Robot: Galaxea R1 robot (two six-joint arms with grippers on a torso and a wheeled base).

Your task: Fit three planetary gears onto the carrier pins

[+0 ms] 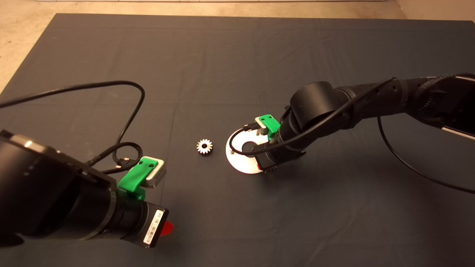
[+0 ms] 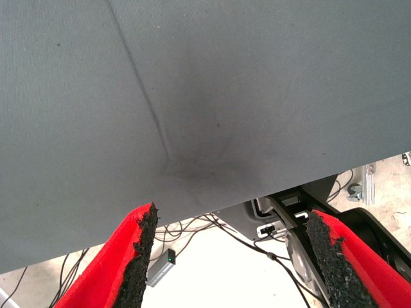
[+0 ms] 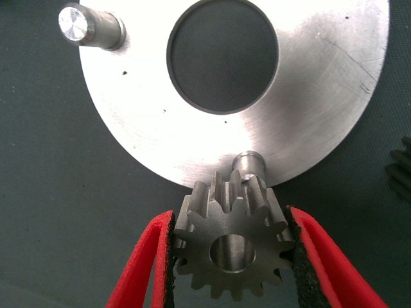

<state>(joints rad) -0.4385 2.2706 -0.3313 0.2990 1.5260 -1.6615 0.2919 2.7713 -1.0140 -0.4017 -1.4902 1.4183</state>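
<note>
- A table covered by a dark mat (image 1: 237, 55) is seen from above, with a black robot arm entering from each side.
- A flat, shiny metal disc (image 1: 241, 163) with a large centre hole lies near the middle of the mat.
- The right gripper (image 3: 231, 256) is lowered over the near edge of the disc, its two red fingers (image 3: 138, 269) pressed against opposite sides of a small toothed metal gear (image 3: 230, 247).
- In the right wrist view, the held gear sits just in front of one upright silver carrier pin (image 3: 247, 162) at the disc's rim; the pin's top shows just beyond the gear, and the gear's centre hole is not over it.
- A second pin (image 3: 87, 27) stands at the disc's rim on the far side of the centre hole.
- A loose second gear (image 1: 204, 146) lies flat on the mat, just beside the disc on its left.
- The dark edge of another gear (image 3: 401, 173) shows on the mat off the disc's other side.
- The left gripper (image 2: 231, 256) hovers above bare mat at the lower left, fingers about half open and holding nothing.
</note>
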